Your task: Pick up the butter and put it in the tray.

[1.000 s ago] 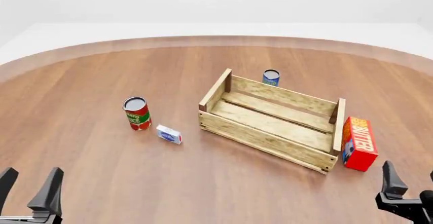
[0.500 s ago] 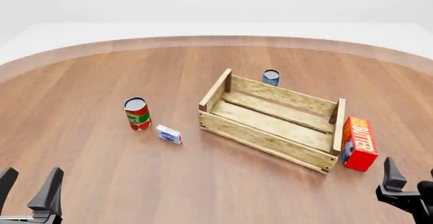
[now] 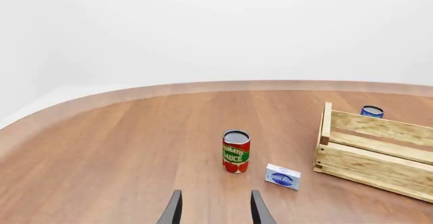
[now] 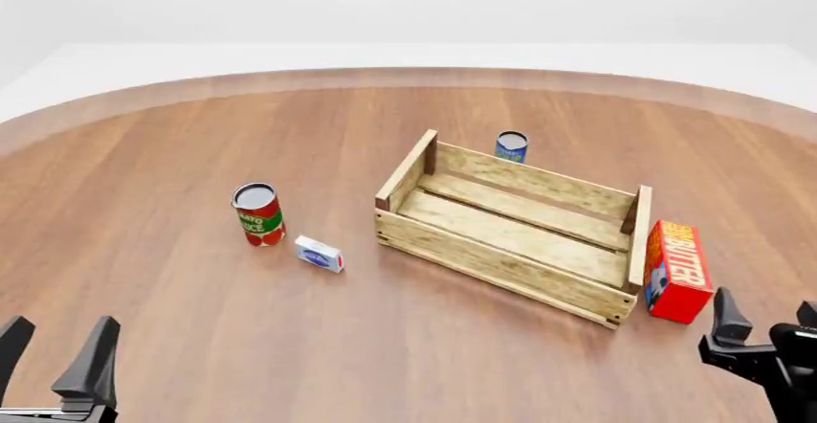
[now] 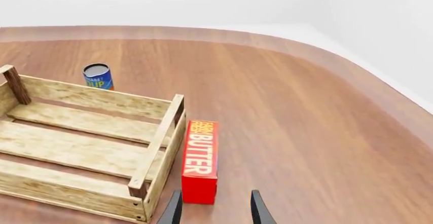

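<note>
While untouched, butter [image 4: 676,271] beside tray [image 4: 508,247]

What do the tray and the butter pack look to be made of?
The tray: pale unfinished wood, going by its grained slats and darker corner posts. The butter: likely printed cardboard, a sharp-edged red box with flat matte lettering, though a render leaves that open.

left pincer [image 4: 57,351]: black, tapered flat fingers | right pincer [image 4: 766,320]: black, blocky base
</note>
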`<state>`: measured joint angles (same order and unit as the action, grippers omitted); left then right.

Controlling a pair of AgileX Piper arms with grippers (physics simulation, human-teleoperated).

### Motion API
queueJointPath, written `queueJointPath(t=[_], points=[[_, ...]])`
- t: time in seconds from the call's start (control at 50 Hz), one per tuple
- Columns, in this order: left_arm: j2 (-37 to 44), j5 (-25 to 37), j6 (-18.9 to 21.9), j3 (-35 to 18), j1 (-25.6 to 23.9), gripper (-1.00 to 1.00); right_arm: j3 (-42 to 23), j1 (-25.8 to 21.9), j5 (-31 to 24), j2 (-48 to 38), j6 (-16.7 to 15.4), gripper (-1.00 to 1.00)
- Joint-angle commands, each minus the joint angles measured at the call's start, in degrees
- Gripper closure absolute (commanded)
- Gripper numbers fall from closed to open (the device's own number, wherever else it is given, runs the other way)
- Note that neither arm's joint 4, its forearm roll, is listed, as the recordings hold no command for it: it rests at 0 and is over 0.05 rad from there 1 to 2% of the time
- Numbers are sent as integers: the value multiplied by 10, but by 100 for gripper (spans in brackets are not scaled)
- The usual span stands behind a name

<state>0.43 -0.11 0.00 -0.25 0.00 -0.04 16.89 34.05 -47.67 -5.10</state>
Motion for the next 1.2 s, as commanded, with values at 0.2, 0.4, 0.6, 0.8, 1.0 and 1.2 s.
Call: queueJointPath(t=[0.2, 0.4, 0.6, 0.8, 1.0, 1.2], points=[[0, 0, 0, 0, 0, -100, 0, -2, 110, -128, 7, -100], [0, 0, 0, 0, 0, -100, 0, -7, 138, -160, 5, -100], [0, 0, 0, 0, 0, -100, 0, -15, 158, -184, 6, -100], [0, 0, 0, 0, 0, -100, 0, -21, 191, -221, 7, -100], [0, 0, 0, 0, 0, -100, 0, -21, 211, -243, 6, -100], [0, 0, 0, 0, 0, -100, -3, -18, 226, -262, 4, -100]])
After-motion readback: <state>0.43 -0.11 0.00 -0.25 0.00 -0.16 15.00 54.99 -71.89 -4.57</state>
